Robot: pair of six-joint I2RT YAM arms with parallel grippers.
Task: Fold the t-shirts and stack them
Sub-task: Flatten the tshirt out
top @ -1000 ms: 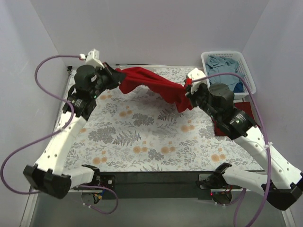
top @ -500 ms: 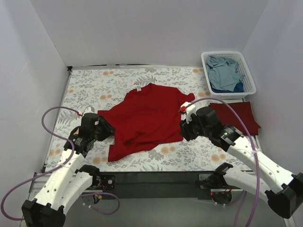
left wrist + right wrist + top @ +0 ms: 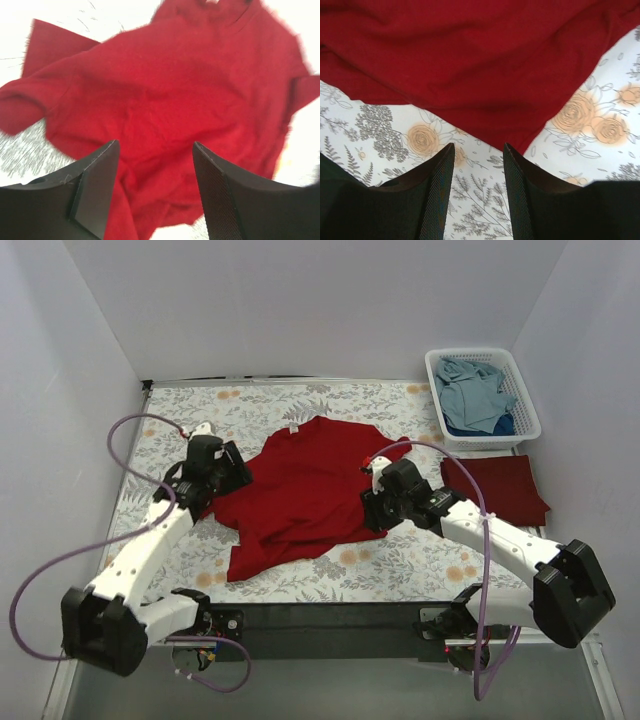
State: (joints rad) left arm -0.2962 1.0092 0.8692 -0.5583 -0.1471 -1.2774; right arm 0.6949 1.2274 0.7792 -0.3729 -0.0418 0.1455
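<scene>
Bright red t-shirt lies spread mid-table on the floral cloth — left gripper over its left side, jaws apart, empty. Right gripper just beside the right hem — parted too, holding nothing.

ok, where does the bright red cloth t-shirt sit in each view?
Top external: bright red cloth t-shirt spread out at picture centre.
Left wrist: the t-shirt fills most of the frame.
Right wrist: the t-shirt covers the upper half.
Shared landmark: floral-print table cover showing at the shirt's edges.
</scene>
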